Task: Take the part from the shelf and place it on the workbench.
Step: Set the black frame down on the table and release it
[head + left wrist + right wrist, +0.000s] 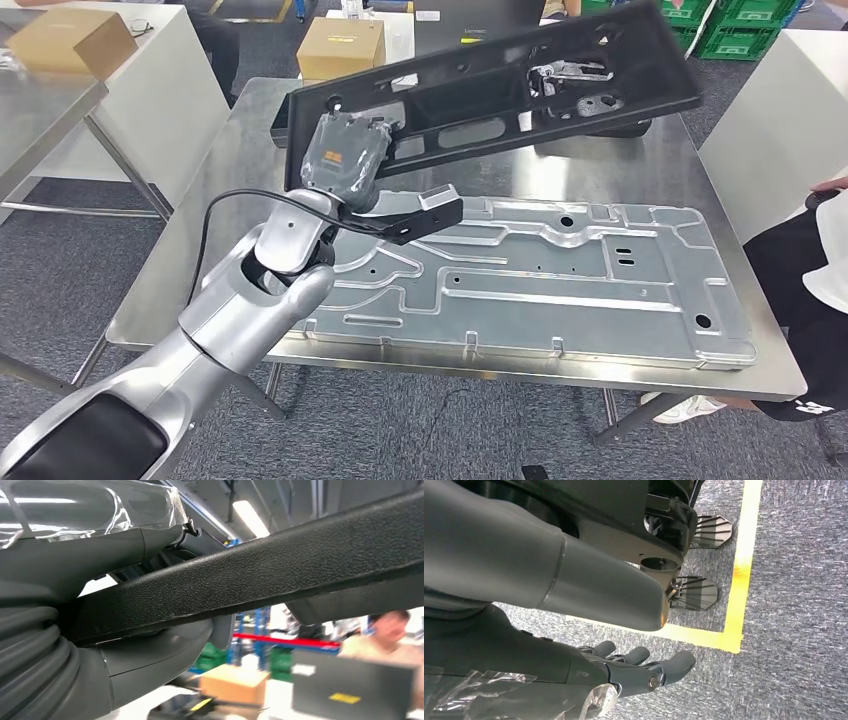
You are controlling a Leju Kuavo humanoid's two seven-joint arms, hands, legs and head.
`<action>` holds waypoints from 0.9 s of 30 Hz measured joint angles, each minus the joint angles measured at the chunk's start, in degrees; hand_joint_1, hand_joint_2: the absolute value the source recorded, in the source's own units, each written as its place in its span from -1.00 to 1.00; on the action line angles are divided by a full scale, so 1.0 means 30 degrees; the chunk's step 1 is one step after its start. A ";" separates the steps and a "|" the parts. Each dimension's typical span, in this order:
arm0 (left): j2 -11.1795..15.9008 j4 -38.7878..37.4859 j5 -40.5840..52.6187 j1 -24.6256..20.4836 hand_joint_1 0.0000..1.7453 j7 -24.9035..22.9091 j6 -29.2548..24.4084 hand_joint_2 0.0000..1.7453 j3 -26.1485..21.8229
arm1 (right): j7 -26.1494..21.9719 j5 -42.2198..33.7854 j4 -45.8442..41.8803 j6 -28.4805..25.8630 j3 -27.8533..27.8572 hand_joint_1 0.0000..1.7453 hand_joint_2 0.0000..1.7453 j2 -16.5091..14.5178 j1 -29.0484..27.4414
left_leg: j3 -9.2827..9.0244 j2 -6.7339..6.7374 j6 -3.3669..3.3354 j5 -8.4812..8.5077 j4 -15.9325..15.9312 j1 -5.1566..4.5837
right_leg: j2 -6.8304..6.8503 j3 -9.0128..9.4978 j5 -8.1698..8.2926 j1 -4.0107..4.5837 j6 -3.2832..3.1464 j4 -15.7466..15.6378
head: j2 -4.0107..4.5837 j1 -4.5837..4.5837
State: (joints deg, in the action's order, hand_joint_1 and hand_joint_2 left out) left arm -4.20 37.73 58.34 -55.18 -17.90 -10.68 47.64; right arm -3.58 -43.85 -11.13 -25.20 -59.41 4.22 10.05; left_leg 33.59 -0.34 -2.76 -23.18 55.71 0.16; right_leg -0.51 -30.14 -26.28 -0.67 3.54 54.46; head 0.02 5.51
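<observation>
While the left hand (345,160) grips the long black part (500,85) by one end, tilted above the workbench (250,130), the idle right hand (644,672) hangs open-fingered; lowering it flat beside the grey panel (560,290) seems next

High head view on workbench (640,160); wrist views close, only the right floorward

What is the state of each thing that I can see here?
Long black plastic panel: lifted, tilted above the workbench.
Left robot hand: grips the panel's end.
Right robot hand: hangs, holding nothing.
Flat silver metal plate: lying on the steel workbench.
</observation>
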 joint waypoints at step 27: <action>0.0402 -0.3106 -0.2612 0.0825 -1.00 0.1447 0.1665 -1.00 0.0585 | 0.0137 0.0226 0.0000 0.0000 -0.0189 -1.00 -1.00 -0.0058 -0.0314 | -0.0004 -0.0006 0.0007 0.0005 -0.0029 -0.0003 | 0.0006 -0.0018 -0.0006 -0.0002 -0.0008 -0.0002 | 0.0000 0.0000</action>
State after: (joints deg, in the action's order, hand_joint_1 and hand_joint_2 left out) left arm -2.99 28.41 50.50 -52.71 -13.56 -5.69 49.40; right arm -3.18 -43.17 -11.13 -25.20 -59.98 4.05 9.11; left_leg 33.58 -0.36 -2.74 -23.16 55.63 0.15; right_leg -0.49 -30.19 -26.29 -0.68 3.52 54.45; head 0.02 5.51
